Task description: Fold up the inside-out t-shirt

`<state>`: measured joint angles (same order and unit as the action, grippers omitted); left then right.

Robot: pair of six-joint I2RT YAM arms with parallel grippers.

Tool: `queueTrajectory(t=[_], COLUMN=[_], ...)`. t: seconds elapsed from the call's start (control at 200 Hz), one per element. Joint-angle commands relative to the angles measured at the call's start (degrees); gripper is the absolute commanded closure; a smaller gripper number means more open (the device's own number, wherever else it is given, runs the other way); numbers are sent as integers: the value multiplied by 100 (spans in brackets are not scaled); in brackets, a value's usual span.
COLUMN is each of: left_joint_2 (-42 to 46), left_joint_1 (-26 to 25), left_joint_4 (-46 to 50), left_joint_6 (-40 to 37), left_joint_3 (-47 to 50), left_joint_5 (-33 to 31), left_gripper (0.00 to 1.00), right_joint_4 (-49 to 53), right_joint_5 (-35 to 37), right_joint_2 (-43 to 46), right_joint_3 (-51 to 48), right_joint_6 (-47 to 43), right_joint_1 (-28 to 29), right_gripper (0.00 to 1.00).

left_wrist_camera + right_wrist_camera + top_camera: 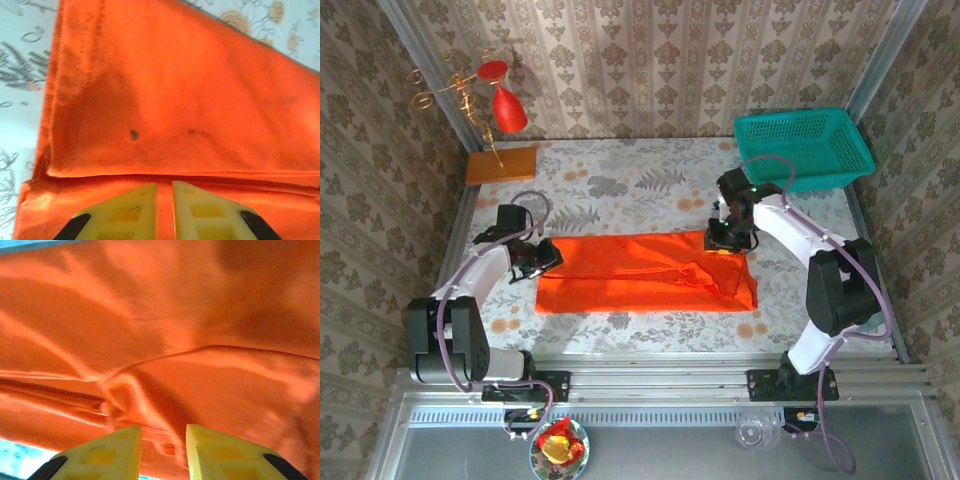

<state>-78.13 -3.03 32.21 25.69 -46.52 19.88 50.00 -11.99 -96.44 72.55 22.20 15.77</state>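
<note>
As it is folded into a long flat band, the plain orange-red cloth t-shirt lies across the flower-patterned desk. The left tool, nearly pressed together, hovers above its left end. The right tool, partly spread, moves above the cloth near its right end.

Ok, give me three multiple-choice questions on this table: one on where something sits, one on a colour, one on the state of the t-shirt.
1. Where is the basket?
A. near left corner
B. far right corner
C. on top of the shirt

2. What colour is the basket?
A. teal
B. yellow
C. black

3. How is the t-shirt?
A. hanging up
B. balled up in the basket
C. lying flat on the table, folded into a long strip

Answers:
1 B, it stands at the table's far right corner.
2 A, its mesh is teal.
3 C, it lies as a flat orange-red band across the middle.
</note>
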Motion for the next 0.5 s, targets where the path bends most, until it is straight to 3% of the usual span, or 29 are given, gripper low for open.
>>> queueTrajectory(t=[0.0, 0.125, 0.275, 0.34, 0.495], left_joint_2=[-72, -507, -990, -1137, -1326], left_joint_1=[-22, -31, -2, 24, 13], left_joint_4=[276, 84, 170, 181, 123], left_joint_6=[-56, -39, -27, -51, -52], left_joint_3=[191, 156, -18, -41, -33], left_joint_5=[-484, -494, -1049, -1121, -996], left_gripper=[84, 85, 86, 86, 86], right_joint_4=[445, 525, 519, 386, 168], right_joint_5=[398, 668, 1141, 1075, 661], right_joint_2=[219, 138, -59, -154, -517], right_joint_3=[-276, -394, -360, -387, -323], right_joint_6=[-333, -629, -832, -937, -1058], right_joint_1=[-270, -571, -704, -748, -787], right_gripper=[65, 60, 53, 48, 44])
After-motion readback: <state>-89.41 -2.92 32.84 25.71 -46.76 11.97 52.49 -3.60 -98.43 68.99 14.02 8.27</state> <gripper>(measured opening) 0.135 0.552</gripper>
